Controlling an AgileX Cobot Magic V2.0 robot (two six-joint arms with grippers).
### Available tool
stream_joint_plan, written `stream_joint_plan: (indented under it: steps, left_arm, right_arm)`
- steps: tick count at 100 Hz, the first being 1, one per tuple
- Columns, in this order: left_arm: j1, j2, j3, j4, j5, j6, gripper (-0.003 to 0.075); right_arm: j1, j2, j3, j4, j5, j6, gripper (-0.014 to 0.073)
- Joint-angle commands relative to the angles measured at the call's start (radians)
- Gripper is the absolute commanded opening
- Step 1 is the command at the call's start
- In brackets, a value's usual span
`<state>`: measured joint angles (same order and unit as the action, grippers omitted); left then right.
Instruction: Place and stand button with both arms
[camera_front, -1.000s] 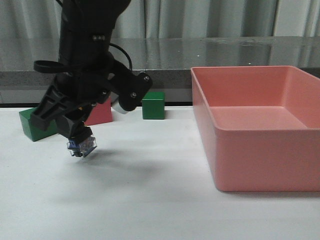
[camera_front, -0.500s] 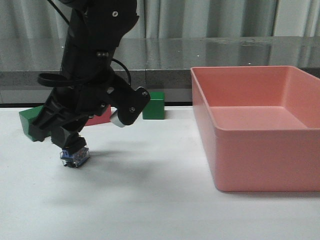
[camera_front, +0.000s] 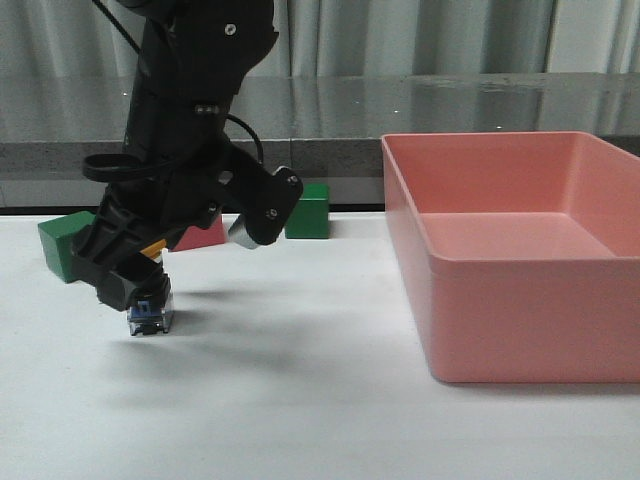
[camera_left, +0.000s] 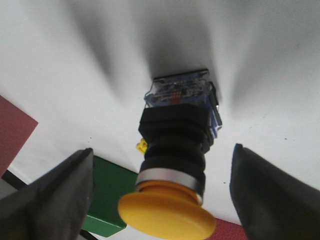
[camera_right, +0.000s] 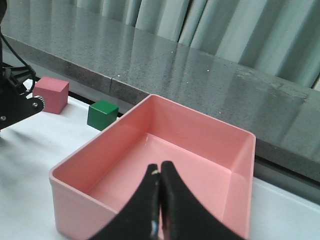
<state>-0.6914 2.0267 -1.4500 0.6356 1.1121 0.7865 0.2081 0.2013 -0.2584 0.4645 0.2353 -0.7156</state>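
Note:
The button (camera_front: 150, 316) stands upright on the white table at the left, clear-blue base down. In the left wrist view its yellow-orange cap (camera_left: 166, 215) tops the black body, and the base (camera_left: 179, 91) rests on the table. My left gripper (camera_front: 135, 290) is open around it. Its fingers (camera_left: 55, 200) stand wide on both sides of the button, with gaps between. My right gripper (camera_right: 160, 200) is shut and empty, held up in front of the pink bin (camera_right: 120, 165). It is out of the front view.
A green cube (camera_front: 60, 245) and a pink cube (camera_front: 202, 232) sit just behind the left arm. Another green cube (camera_front: 308, 210) is further right. The large pink bin (camera_front: 500, 290) fills the right side of the table.
The left gripper came down and set the tilted button upright on the table. Its cap now shows between the fingers. The right gripper has no earlier frame.

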Motion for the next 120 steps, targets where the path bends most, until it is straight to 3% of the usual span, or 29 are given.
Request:
stream_joint_plan:
  steps: [1, 21, 30, 41, 59, 76, 86, 120]
  left_arm:
    - [-0.008, -0.077, -0.023, 0.031, 0.020, -0.016, 0.0558]
    - [0.009, -0.151, -0.023, 0.029, 0.080, -0.017, 0.0549]
    - [0.039, -0.201, -0.023, 0.029, 0.102, -0.058, 0.0497]
    - [0.080, -0.268, -0.023, 0.027, 0.109, -0.248, 0.0336]
    - [0.200, -0.390, -0.023, -0.107, 0.088, -0.302, -0.0019]
    - [0.372, -0.527, -0.017, -0.436, -0.044, -0.302, -0.0020]
    - [0.437, -0.616, 0.031, -0.523, -0.202, -0.296, -0.0020]
    - [0.443, -0.975, 0.466, -0.726, -0.660, -0.300, -0.0020]
  right_arm:
    - [-0.006, 0.011, -0.026, 0.014, -0.063, 0.000, -0.0113]
    - [-0.006, 0.011, -0.026, 0.014, -0.063, 0.000, -0.0113]
    - [-0.006, 0.011, -0.026, 0.014, -0.063, 0.000, -0.0113]
    - [-0.006, 0.011, -0.026, 0.014, -0.063, 0.000, -0.0113]
    - [-0.006, 0.011, -0.026, 0.014, -0.063, 0.000, -0.0113]
    - [-0.006, 0.011, -0.026, 0.014, -0.063, 0.000, -0.0113]
    - [-0.006, 0.011, -0.026, 0.014, -0.063, 0.000, -0.0113]
    - [-0.006, 0.011, -0.026, 0.014, -0.063, 0.000, -0.0113]
